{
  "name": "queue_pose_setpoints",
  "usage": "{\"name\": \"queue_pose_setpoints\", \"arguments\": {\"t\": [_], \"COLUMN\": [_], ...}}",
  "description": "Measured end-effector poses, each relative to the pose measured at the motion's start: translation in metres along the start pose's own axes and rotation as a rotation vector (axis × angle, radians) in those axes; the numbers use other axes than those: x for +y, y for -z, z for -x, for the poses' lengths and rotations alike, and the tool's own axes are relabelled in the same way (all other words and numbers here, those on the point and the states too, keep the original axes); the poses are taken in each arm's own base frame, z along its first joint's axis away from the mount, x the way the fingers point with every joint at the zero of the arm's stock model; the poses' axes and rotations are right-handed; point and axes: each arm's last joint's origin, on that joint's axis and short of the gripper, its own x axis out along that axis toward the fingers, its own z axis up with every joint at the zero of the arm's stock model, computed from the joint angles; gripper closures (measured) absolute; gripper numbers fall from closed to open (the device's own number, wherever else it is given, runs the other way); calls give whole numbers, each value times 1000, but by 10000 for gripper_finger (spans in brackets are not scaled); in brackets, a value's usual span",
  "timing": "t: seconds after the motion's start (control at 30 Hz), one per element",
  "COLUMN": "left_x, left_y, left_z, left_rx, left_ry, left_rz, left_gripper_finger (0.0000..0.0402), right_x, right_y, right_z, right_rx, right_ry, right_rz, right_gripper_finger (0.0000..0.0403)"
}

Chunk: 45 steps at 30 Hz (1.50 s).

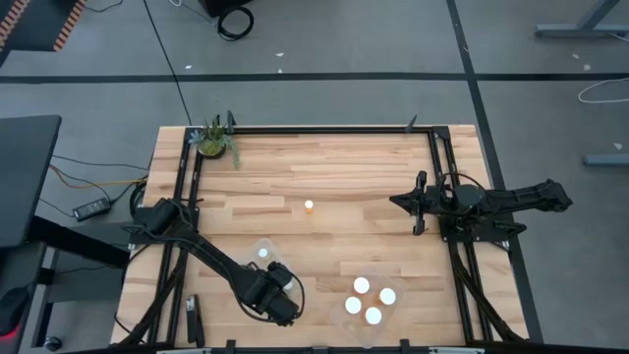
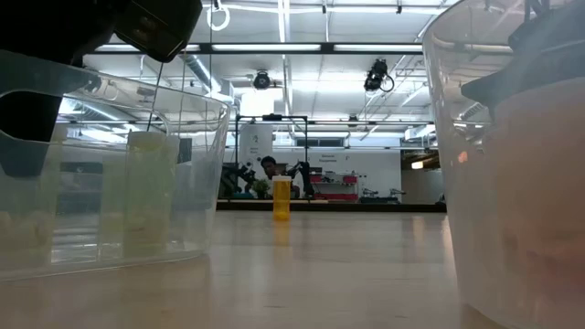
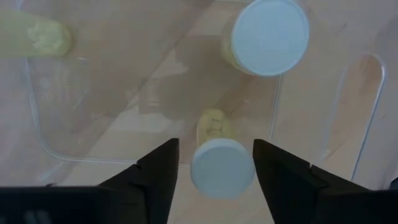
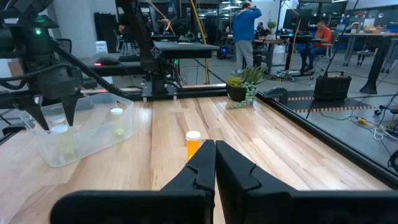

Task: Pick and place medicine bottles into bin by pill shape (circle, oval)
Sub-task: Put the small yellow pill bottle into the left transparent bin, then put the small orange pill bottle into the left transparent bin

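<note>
My left gripper (image 1: 278, 295) (image 3: 216, 168) is open and points down into a clear tub (image 1: 257, 265) at the table's near left. Its fingers stand on either side of a white-capped bottle (image 3: 222, 169) that stands upright in the tub; whether they touch it, I cannot tell. A second bottle (image 3: 272, 36) (image 1: 263, 253) stands farther in the same tub. One amber bottle (image 1: 309, 206) (image 4: 193, 144) stands alone at the table's middle. My right gripper (image 1: 393, 202) (image 4: 214, 155) is shut and empty, level at the table's right, pointing at that bottle.
A second clear tub (image 1: 371, 324) at the near right holds several white-capped bottles (image 1: 362, 285). A green potted plant (image 1: 214, 138) stands at the far left corner. A black frame (image 1: 324, 128) runs along the table's edges. People stand in the room behind (image 4: 244, 31).
</note>
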Motion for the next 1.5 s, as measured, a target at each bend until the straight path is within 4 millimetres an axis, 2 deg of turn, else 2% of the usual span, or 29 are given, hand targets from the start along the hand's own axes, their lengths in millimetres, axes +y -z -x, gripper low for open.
{"name": "queue_pose_setpoints", "arguments": {"t": [0.17, 0.7, 0.97, 1.1, 1.5], "left_x": [1, 15, 27, 33, 48], "left_y": [0, -2, -7, -15, -60], "left_z": [5, 35, 62, 70, 67], "left_rx": [1, -23, -111, -171, -199], "left_ry": [13, 14, 49, 38, 7], "left_rz": [-1, 9, 21, 39, 14], "left_gripper_finger": [174, 172, 172, 172, 172], "right_x": [0, 0, 0, 0, 0], "right_y": [0, 1, 2, 2, 2], "right_z": [0, 0, 0, 0, 0], "right_rx": [0, 11, 17, 18, 18], "right_ry": [0, 0, 1, 0, 0], "right_rz": [0, 3, 5, 6, 6], "right_gripper_finger": [383, 383, 383, 383, 383]}}
